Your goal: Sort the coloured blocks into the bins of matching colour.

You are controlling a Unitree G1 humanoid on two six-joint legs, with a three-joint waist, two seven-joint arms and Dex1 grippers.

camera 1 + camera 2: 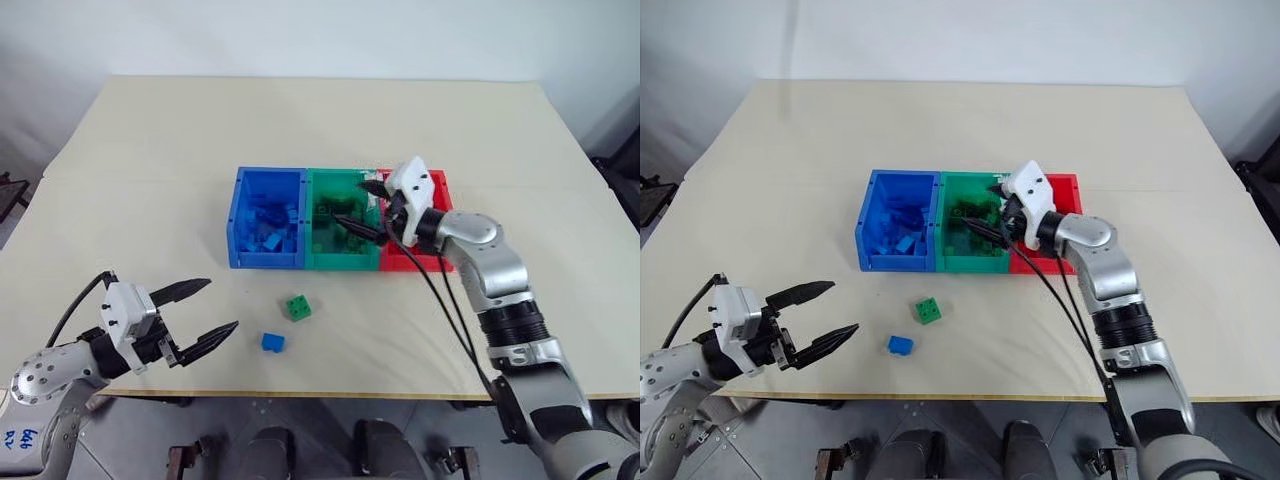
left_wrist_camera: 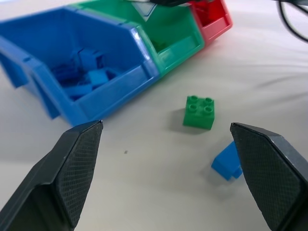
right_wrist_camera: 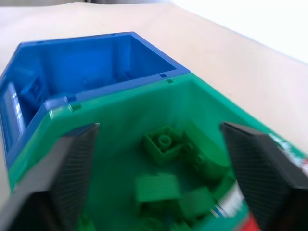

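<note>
Three joined bins stand mid-table: a blue bin (image 1: pixel 240 220) with blue blocks inside, a green bin (image 1: pixel 322 192) and a red bin (image 1: pixel 437 186). My right gripper (image 1: pixel 362 207) hovers open over the green bin with nothing between its fingers; green blocks (image 3: pixel 163 142) lie in the bin below it. A green block (image 1: pixel 297 307) and a blue block (image 1: pixel 272 342) lie loose on the table in front of the bins. My left gripper (image 1: pixel 205 313) stands open near the table's front left, to the left of the two loose blocks, touching neither.
The table's front edge (image 1: pixel 330 393) runs close in front of the loose blocks. Black cables (image 1: pixel 440 300) hang from my right arm across the table in front of the red bin.
</note>
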